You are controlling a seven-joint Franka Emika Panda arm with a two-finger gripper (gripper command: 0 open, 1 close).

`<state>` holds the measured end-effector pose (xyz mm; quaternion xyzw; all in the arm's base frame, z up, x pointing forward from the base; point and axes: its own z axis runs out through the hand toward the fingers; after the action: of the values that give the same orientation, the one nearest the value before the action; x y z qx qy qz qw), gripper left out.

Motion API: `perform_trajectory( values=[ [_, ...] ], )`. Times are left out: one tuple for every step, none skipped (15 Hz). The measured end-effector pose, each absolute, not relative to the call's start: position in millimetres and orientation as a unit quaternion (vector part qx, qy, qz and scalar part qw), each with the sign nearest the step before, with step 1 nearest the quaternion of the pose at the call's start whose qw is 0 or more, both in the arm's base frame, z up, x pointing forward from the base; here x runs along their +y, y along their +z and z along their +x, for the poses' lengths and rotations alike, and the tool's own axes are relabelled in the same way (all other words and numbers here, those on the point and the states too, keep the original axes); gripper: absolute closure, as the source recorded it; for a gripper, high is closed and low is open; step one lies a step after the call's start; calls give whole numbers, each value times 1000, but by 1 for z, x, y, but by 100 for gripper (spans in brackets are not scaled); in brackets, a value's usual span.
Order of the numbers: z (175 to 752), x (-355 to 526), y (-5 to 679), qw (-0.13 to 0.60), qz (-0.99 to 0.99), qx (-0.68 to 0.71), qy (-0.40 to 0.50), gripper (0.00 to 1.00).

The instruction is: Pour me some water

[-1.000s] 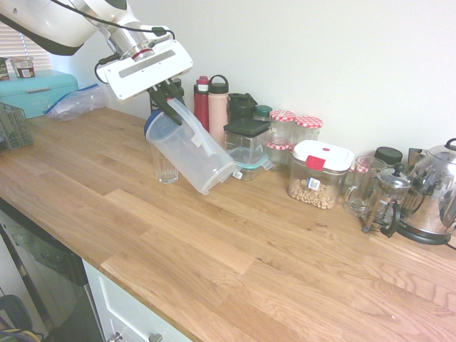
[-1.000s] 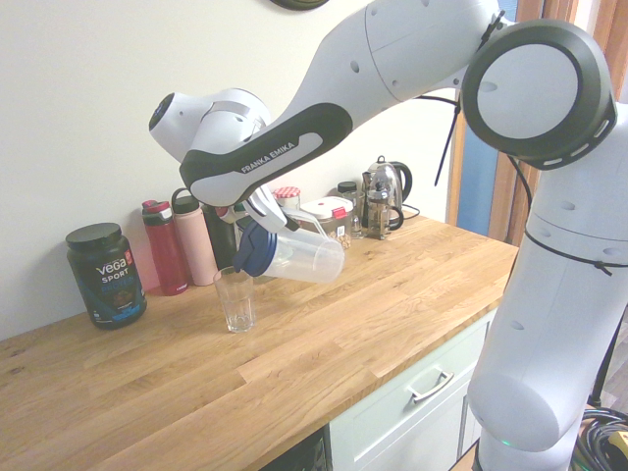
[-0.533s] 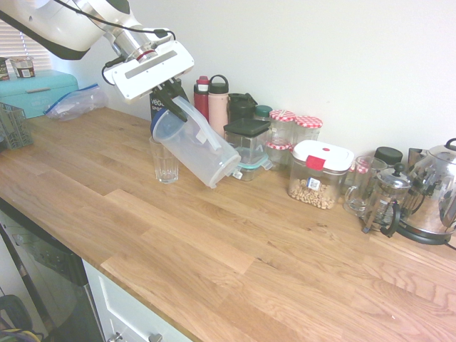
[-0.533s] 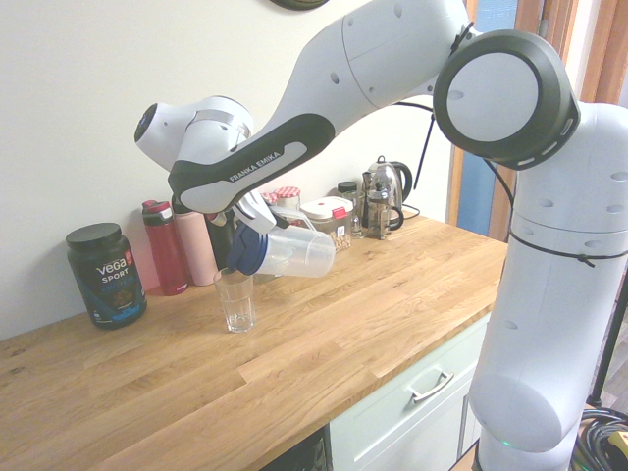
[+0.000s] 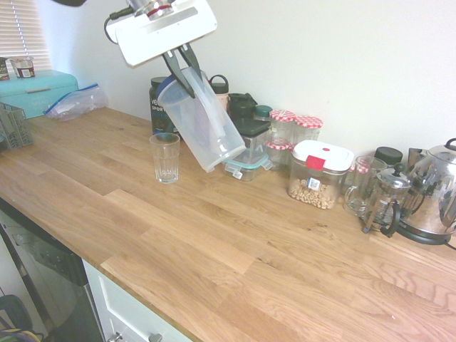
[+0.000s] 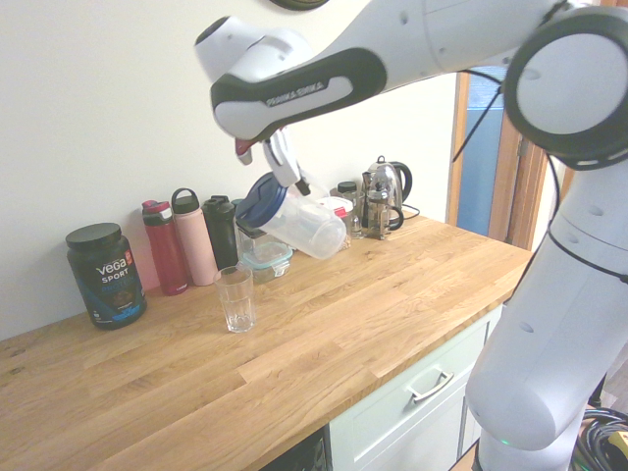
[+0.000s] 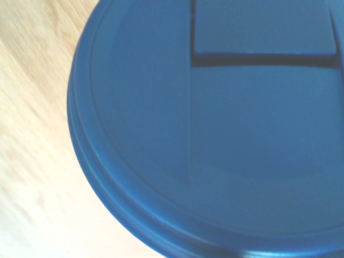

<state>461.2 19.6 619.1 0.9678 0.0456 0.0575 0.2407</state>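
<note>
One gripper (image 5: 187,75), angled downward, grips the tilted pitcher (image 5: 203,125) above the counter (image 5: 178,242).

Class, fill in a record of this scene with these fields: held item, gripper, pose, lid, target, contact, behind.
held item: clear plastic pitcher
gripper: fingers shut on the pitcher's handle, gripper above the counter
pose: tilted, lid end higher than base
lid: blue, on the pitcher
target: drinking glass, upright on the counter
contact: pitcher and glass apart
behind: black Vega Sport tub, red bottle, pink bottle
</note>
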Motion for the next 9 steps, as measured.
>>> perform_trajectory(
  values=[
    [446, -9, 621, 216, 974, 17, 61, 100],
    [432, -34, 618, 192, 979, -10, 63, 100],
    [420, -56, 613, 171, 982, -36, 66, 100],
    [410, -77, 606, 154, 984, -63, 70, 100],
    [401, -97, 598, 137, 984, -90, 71, 100],
    [394, -116, 588, 122, 983, -117, 73, 100],
    [387, -132, 577, 107, 981, -145, 74, 100],
    [382, -147, 566, 93, 978, -173, 75, 100],
    [378, -157, 557, 80, 974, -200, 76, 100]
  ],
)
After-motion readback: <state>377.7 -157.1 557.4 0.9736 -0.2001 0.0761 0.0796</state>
